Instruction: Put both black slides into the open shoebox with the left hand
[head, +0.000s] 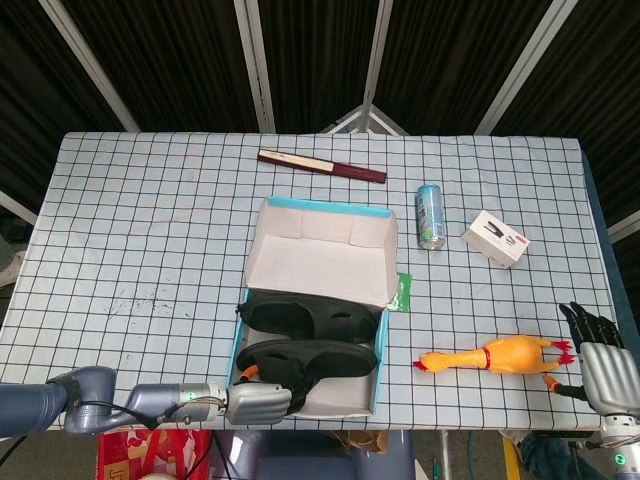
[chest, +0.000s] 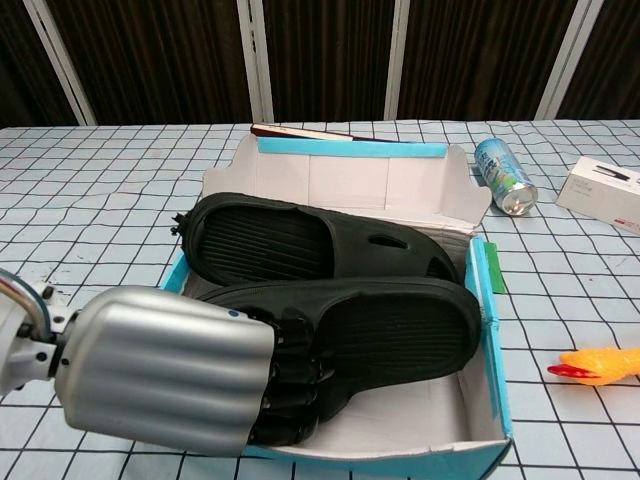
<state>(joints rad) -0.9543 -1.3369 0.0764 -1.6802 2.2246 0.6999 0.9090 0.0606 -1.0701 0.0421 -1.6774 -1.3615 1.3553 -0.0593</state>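
Two black slides lie in the open shoebox (head: 252, 352) (chest: 495, 330). The far slide (head: 310, 315) (chest: 300, 240) lies across the box. The near slide (head: 325, 357) (chest: 400, 325) lies sole down towards the front wall, footbed facing up. My left hand (head: 258, 402) (chest: 190, 375) grips the near slide's left end, dark fingers curled over its edge inside the box's front left corner. My right hand (head: 603, 365) rests at the table's near right edge, fingers apart, holding nothing.
A yellow rubber chicken (head: 495, 355) (chest: 600, 363) lies right of the box. A can (head: 430, 215) (chest: 503, 176), a small white box (head: 496, 238) (chest: 605, 190) and a dark red flat case (head: 320, 165) lie farther back. The box's lid (head: 325, 235) stands raised behind.
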